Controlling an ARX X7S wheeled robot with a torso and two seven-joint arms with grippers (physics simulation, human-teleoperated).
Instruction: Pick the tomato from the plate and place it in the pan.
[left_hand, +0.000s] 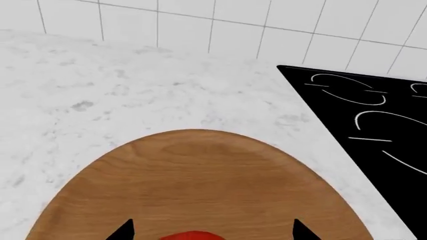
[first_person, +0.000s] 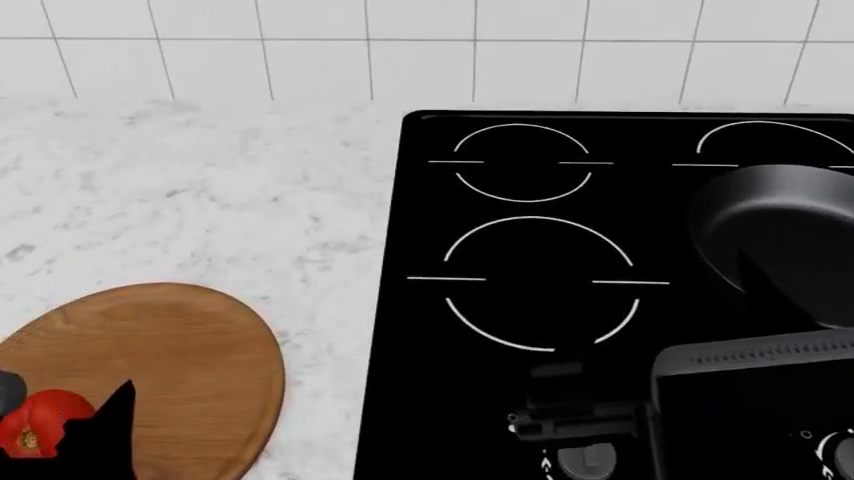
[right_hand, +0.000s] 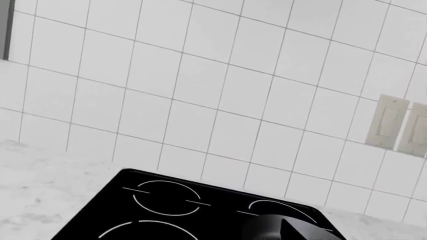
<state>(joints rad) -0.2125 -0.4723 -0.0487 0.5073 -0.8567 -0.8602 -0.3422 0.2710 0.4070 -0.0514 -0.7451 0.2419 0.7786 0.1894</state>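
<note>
Straddling the tomato (left_hand: 191, 235) on the plate (left_hand: 200, 180), the left gripper (left_hand: 212, 231) spreads wide — right gripper's fingers unreadable; pan (first_person: 781, 240) far right.

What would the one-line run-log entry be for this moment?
phase: at pick | tomato: on plate | left gripper: open, straddling tomato | pan: on cooktop, empty | right gripper: unseen

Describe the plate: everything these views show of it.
The plate is a flat, round disc of light-brown wood with visible grain and no raised rim. It lies on the white marbled counter, left of the black cooktop and apart from it. The red tomato sits near its left edge, with the left gripper's dark fingertips on either side.
</note>
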